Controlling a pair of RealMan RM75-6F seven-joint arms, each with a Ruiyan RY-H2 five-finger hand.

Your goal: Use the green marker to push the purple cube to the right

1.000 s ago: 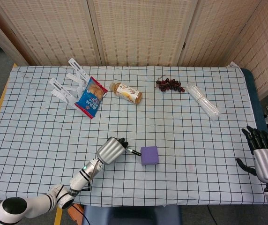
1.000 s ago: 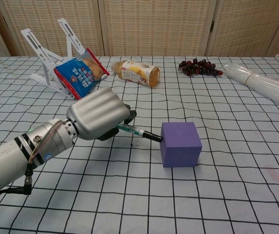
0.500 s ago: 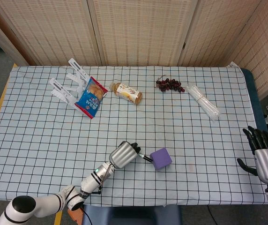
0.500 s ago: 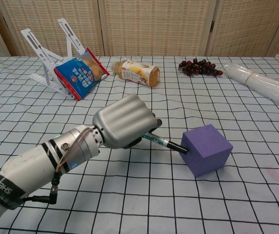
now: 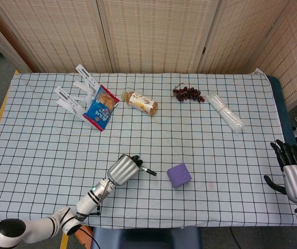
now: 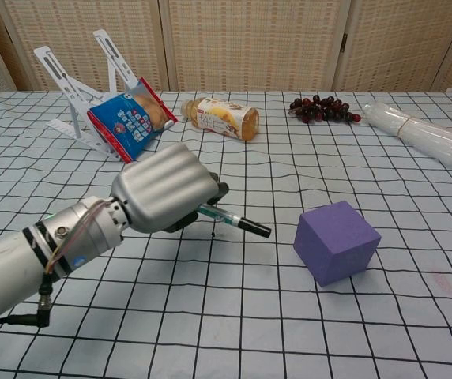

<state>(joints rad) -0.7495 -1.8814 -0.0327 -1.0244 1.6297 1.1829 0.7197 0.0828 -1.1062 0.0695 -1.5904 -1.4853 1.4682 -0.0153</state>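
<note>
My left hand point(image 6: 167, 197) is curled around the marker point(image 6: 236, 222), tip pointing right and apart from the cube point(image 6: 337, 241). The cube sits lower centre of the head view, turned askew to the grid of the surface point(image 5: 44, 150), just right of the marker tip. I judge the push at least partly made: the cube lies right of the hand with a clear gap. Whether it counts as far enough I cannot tell; another nudge may be needed.

Head view alone shows my right hand point(image 5: 294, 174) at the lower right edge, fingers spread, holding nothing. Chest and head views both show the gap between tip and cube clearly, and the cube's tilted faces
</note>
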